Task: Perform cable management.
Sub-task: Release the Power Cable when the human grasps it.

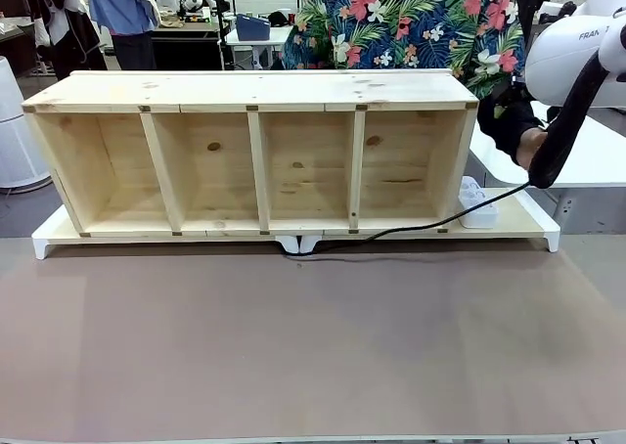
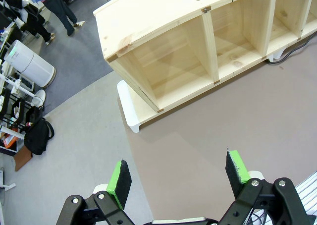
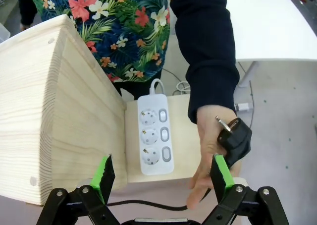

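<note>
The cable [image 1: 411,231] runs along the front edge of the white board [image 1: 533,227] under the wooden shelf [image 1: 259,160], from about mid-board toward the board's right end; its plug [image 3: 234,137] sits in the person's hand [image 3: 210,153], pins up, just right of the power strip [image 3: 154,135] on the board's right end corner; a stretch of cord also crosses the right wrist view's bottom, below the strip.

Right gripper [image 3: 162,178] hovers above strip and hand, pads wide apart, holding nothing; left gripper [image 2: 178,178] hangs over the table [image 2: 208,150] near the shelf's left end, also spread, empty.

Step looks like a plug handover, prob. To do it well: come down slow, centre pads on the plug body, not the pins or the person's fingers; close only once the hand is steady; watch cord slack so it doesn't snag the board corner.
</note>
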You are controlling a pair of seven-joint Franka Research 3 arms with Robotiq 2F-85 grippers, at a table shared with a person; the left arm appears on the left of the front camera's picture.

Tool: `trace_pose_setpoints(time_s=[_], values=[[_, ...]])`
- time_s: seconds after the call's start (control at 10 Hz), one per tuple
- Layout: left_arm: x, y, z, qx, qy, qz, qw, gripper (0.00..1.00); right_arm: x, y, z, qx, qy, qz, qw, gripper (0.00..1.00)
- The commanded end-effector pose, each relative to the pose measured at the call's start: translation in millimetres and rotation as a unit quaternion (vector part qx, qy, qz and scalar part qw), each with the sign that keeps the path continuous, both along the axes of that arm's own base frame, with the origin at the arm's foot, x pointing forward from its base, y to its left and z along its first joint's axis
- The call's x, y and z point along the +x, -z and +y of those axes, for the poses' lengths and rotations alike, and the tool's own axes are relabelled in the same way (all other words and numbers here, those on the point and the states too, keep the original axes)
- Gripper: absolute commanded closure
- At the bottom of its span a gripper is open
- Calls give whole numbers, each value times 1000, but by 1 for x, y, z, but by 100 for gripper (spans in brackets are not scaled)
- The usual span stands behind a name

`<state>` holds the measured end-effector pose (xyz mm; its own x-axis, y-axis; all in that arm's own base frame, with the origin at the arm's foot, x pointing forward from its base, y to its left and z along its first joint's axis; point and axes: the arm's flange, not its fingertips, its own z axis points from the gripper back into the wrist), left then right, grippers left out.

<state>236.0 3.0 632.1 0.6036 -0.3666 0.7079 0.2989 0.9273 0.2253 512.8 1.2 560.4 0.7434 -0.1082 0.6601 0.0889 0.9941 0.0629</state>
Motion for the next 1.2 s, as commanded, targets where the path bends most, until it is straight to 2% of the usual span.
trace_pose_setpoints(time_s=[0.0, 1.1], values=[[3, -1, -1, -6, -6, -5, 1000, 0, 1, 2, 0, 1, 1, 3, 1000, 0], [3, -1, -1, -6, -6, -5, 1000, 0, 1, 2, 0, 1, 1, 3, 1000, 0]])
